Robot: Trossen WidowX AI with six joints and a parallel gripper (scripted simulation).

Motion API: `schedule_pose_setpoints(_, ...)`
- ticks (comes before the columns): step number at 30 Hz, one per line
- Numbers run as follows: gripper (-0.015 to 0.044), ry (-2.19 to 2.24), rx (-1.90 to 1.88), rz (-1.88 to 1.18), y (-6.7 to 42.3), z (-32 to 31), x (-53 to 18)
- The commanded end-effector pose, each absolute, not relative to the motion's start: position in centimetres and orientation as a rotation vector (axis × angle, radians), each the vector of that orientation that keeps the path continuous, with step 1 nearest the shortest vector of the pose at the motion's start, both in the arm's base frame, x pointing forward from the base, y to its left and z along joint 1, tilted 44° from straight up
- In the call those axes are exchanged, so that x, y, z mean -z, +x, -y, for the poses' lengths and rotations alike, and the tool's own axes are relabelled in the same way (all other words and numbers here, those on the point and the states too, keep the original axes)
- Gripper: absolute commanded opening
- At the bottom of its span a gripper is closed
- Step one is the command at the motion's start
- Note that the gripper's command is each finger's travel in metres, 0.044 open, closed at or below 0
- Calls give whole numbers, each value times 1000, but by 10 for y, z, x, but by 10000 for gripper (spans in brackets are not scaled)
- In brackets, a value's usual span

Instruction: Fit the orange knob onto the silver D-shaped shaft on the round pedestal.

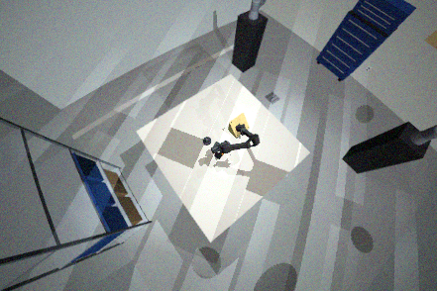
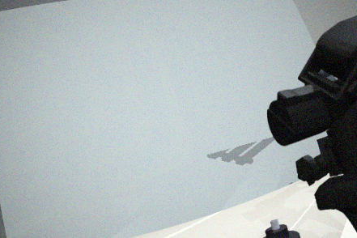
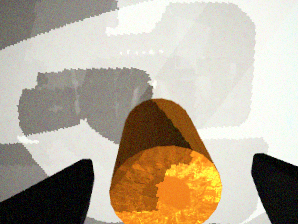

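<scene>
The orange knob [image 3: 166, 176] is a short cylinder that fills the middle of the wrist view, one round end facing the camera. My gripper [image 3: 173, 167] [image 1: 217, 149] is open. Its two dark fingers stand on either side of the knob with a clear gap on each side. The round dark pedestal [image 1: 206, 140] [image 2: 281, 233] stands a little to the left of the gripper on the white table [image 1: 208, 203]. The silver shaft [image 2: 274, 224] sticks up bare from the pedestal. In the exterior view the arm [image 2: 332, 121] fills the right edge, and the knob and fingers are hidden there.
The arm's yellow base block [image 1: 239, 121] sits near the table's middle. Off the table stand two dark posts [image 1: 248, 40] [image 1: 382, 148], a blue cabinet [image 1: 362, 35] at the back right and a blue shelf unit [image 1: 101, 195] at the left.
</scene>
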State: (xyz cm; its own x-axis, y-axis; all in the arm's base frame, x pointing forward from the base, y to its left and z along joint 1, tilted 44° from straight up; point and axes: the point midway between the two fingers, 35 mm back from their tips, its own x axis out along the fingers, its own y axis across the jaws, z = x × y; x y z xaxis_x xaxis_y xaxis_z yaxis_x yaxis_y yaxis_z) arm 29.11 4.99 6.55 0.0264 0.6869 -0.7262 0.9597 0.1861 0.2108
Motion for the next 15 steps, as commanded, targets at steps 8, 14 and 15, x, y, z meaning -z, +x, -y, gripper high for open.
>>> schedule_pose_setpoints(8,440,1578,458,-1697,292,-20,-98)
schedule_pose_setpoints(14,440,1579,458,-1697,293,-29,-89)
schedule_pose_setpoints(15,440,1578,458,-1696,293,-30,-88)
